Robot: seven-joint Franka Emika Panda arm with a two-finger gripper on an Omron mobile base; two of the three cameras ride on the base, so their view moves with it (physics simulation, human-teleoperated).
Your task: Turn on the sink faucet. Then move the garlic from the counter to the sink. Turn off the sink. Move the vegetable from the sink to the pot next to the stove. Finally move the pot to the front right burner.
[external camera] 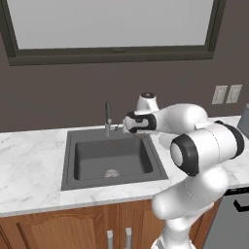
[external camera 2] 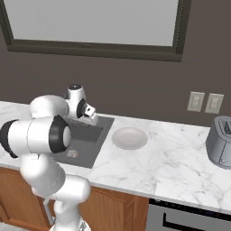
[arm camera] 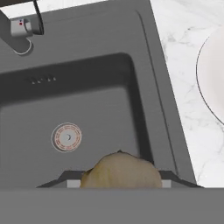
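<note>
The end effector (arm camera: 121, 183) is seen in the hand view closed around the garlic (arm camera: 121, 173), a pale tan bulb held between the two finger tips, though the tips themselves are largely hidden behind it, so the grip is judged mainly from the bulb's position. The garlic is held above the sink (arm camera: 148, 65), over the near part of the basin, with the round drain (arm camera: 66, 137) below and to one side. The sink faucet (external camera: 108, 116) stands at the back rim of the basin, and its base (arm camera: 21, 29) is visible in the hand view. A white plate (external camera 2: 129, 137) rests on the marble surface (external camera 2: 171, 162) just beside the sink, and a grey toaster (external camera 2: 220, 140) stands farther along.
</note>
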